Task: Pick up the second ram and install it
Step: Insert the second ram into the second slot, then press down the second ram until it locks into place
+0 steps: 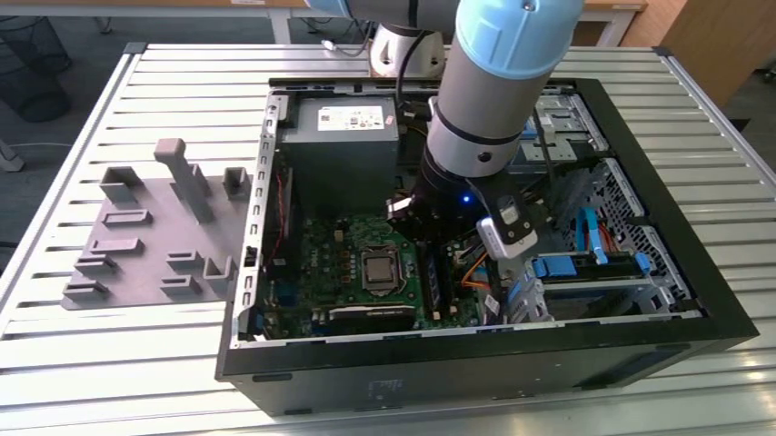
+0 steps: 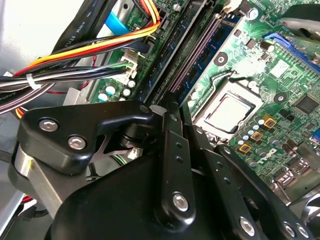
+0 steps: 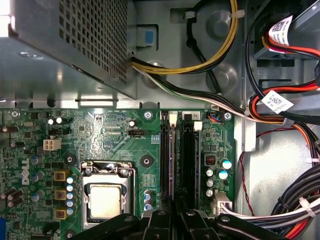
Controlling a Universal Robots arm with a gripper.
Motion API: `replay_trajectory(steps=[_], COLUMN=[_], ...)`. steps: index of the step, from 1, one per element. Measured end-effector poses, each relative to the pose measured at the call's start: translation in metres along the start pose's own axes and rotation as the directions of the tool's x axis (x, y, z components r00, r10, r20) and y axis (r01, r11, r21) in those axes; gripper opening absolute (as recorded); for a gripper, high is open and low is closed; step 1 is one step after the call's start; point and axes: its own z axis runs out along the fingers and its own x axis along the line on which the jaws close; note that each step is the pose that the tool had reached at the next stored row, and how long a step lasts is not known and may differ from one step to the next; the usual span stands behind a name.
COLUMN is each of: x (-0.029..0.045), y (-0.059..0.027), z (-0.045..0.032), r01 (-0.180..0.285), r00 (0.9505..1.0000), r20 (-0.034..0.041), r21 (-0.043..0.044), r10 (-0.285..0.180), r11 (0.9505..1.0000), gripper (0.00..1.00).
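gripper (image 3: 175,212): low over the motherboard's memory slots (image 3: 172,160), linkages drawn in, apparently clamping the second ram (image 3: 171,165) edge-on above one slot. you want it square to the slot, pressing evenly, clear of the cable bundle (image 3: 280,112).

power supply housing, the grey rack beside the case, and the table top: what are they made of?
Power supply housing: looks like bare sheet metal, dull grey, with a punched vent grid. Grey rack: probably matte plastic, uniform, with no glare. Table top: likely aluminium, judging by its pale slats and soft sheen.
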Motion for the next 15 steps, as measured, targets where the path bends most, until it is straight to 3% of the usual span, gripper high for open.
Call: replay_trajectory(steps=[15], x=[-0.0002], y=[0.0002], z=[-0.0006], r01=[0.0], r00=[1.0], r20=[-0.0038], r21=[-0.0001], r10=[0.0], r11=[1.0], gripper=[0.14])
